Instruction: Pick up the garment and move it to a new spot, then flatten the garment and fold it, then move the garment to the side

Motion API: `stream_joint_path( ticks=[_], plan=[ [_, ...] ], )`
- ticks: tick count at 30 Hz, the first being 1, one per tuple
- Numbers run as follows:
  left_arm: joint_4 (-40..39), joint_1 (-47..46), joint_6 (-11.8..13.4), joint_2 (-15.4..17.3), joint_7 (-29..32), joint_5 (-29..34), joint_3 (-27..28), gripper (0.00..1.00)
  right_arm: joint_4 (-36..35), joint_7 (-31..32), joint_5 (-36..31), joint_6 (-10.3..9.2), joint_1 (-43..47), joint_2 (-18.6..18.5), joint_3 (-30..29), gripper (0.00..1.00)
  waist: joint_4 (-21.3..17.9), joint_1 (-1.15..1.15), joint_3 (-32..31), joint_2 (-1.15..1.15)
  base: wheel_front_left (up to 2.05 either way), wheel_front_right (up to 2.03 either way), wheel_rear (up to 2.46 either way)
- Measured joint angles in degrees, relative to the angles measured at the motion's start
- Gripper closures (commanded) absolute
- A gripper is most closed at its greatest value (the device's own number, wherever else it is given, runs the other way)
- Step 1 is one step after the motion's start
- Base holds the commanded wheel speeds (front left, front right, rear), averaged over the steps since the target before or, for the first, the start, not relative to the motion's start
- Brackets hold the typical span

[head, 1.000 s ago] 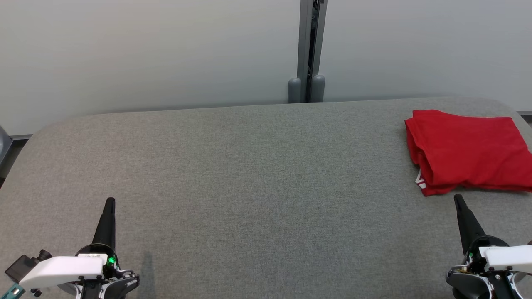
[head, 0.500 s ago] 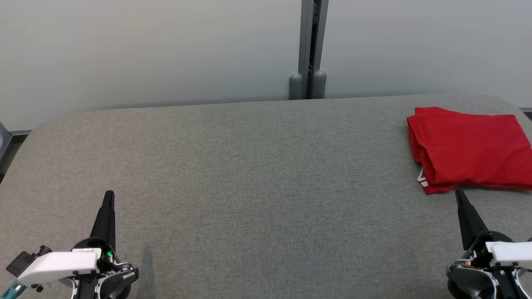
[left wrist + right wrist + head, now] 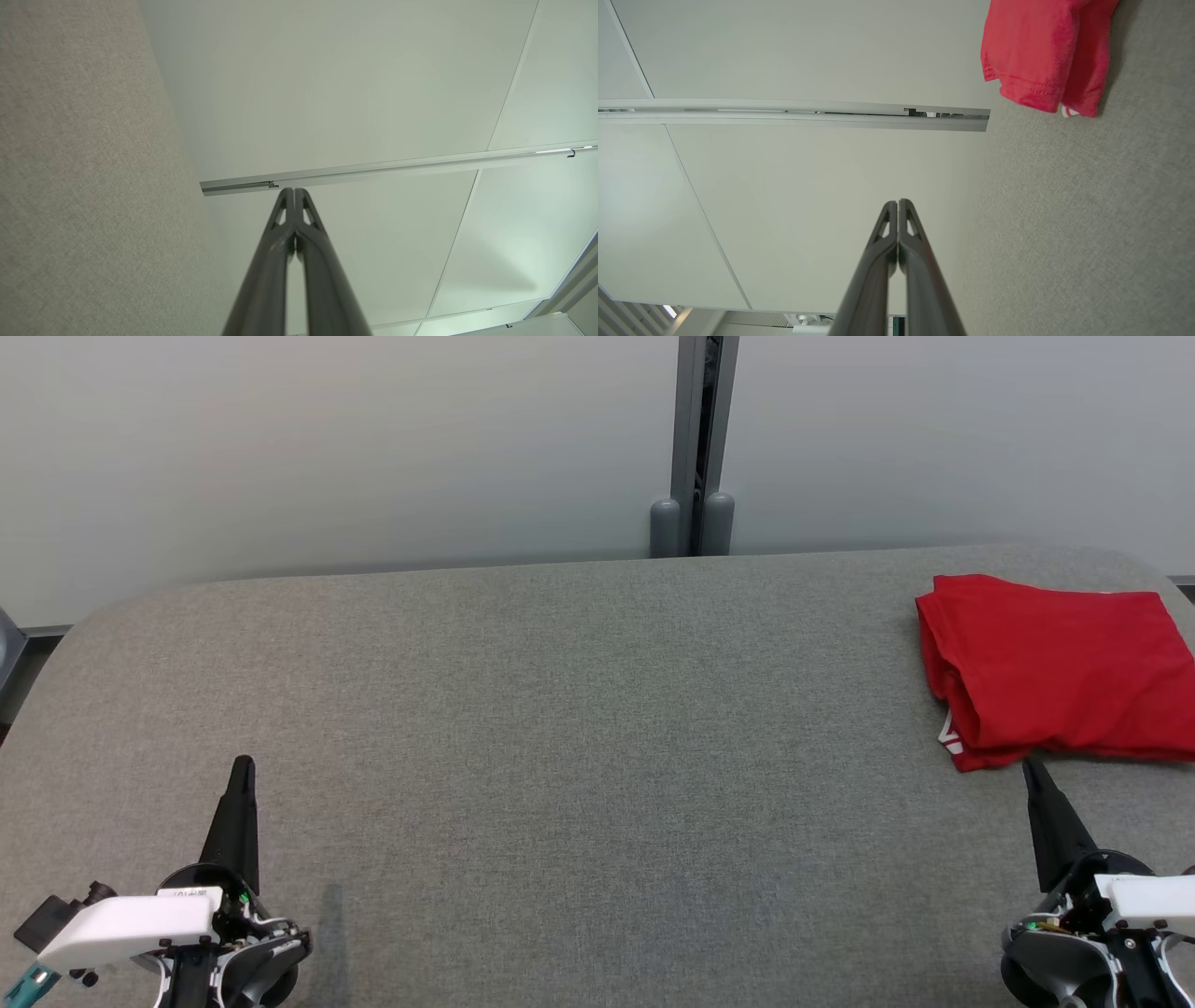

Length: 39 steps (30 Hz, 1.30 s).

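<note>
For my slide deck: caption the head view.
Folded red garment at right end of grey table; left gripper and right gripper shut, empty.

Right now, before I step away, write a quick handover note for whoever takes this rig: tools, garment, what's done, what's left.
Left tool: shut, empty, at the near left of the table.
Right tool: shut, empty, at the near right.
Garment: red, folded, lying at the table's far right just beyond the right tool's tip, not gripped; the head view's edge cuts part of it off.
Done: the fold and the move to the side look complete.
Left: probably nothing; check that the fold is neat.
</note>
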Motion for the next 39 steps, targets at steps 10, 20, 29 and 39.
stream_joint_path(
  ticks=[10,20,29,39],
  plan=[
    [0.0,0.0,0.0,0.0,0.0,0.0,0.0,1.00,0.0,0.0,0.0,0.00,-0.1,0.0,0.0,1.00,0.0,0.00,0.0,0.00,0.00,0.00,0.00],
    [0.0,0.0,0.0,0.0,0.0,0.0,0.0,1.00,0.0,0.0,0.0,0.00,-0.1,0.0,0.0,1.00,0.0,0.00,0.0,0.00,0.00,0.00,0.00],
    [0.0,0.0,0.0,0.0,0.0,0.0,0.0,1.00,0.0,0.0,0.0,0.00,-0.1,0.0,0.0,1.00,0.0,0.00,0.0,0.00,0.00,0.00,0.00],
    [0.0,0.0,0.0,0.0,0.0,0.0,0.0,1.00,0.0,0.0,0.0,0.00,-0.1,0.0,0.0,1.00,0.0,0.00,0.0,0.00,0.00,0.00,0.00]
  ],
)
